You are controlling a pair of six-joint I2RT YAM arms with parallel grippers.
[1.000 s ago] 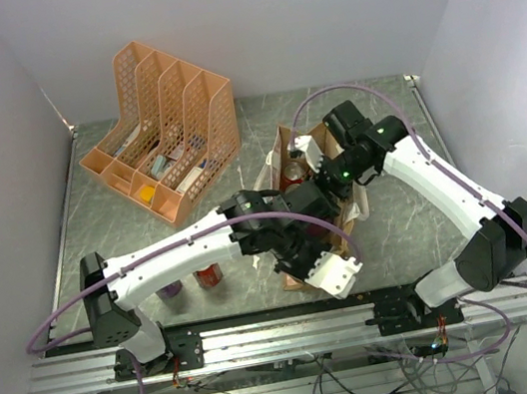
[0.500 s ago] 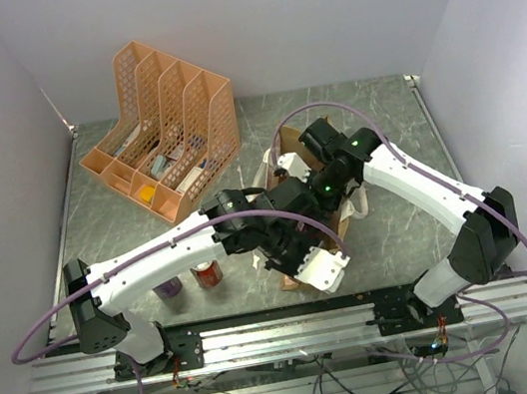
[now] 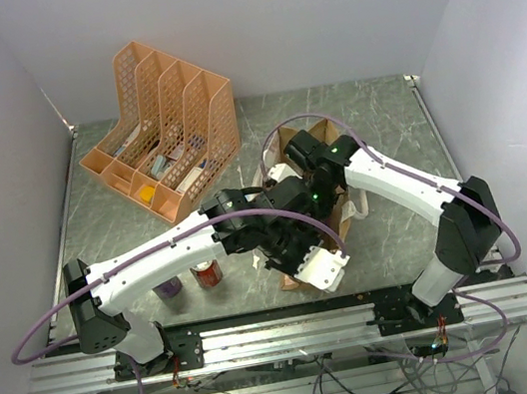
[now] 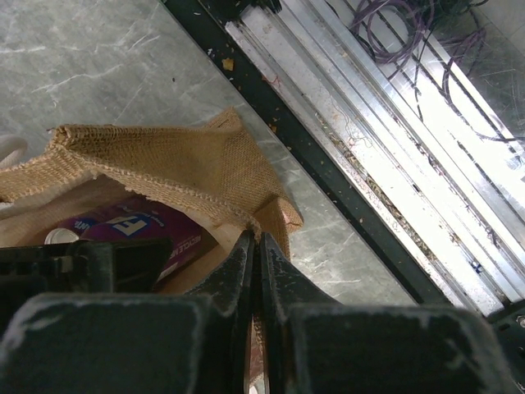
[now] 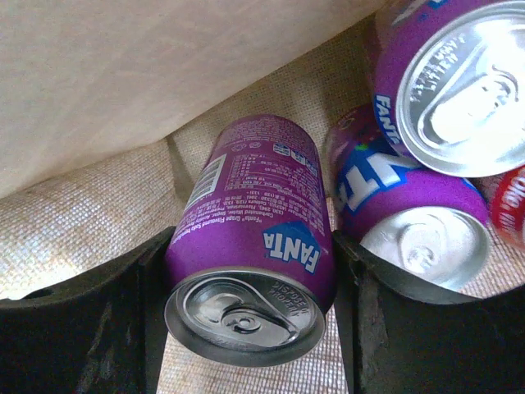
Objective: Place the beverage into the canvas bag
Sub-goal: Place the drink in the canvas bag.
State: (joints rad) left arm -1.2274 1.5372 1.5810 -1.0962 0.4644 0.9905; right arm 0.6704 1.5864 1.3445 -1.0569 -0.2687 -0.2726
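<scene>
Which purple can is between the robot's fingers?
The left purple Fanta can, its silver top facing the camera, sits between the right gripper's black fingers. The other two purple cans lie to its right, outside the fingers.

This is probably a robotics lab: plain white panels are enclosing a grey marbled surface, and loose purple cables are trailing past silver aluminium rails.

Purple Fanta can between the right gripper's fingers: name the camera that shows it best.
Right wrist view: the purple Fanta can fills the frame, gripped by the right gripper inside the canvas bag, label and lid clear. Top external: hidden under the arms. Left wrist: only a purple label; which can, unclear.
</scene>
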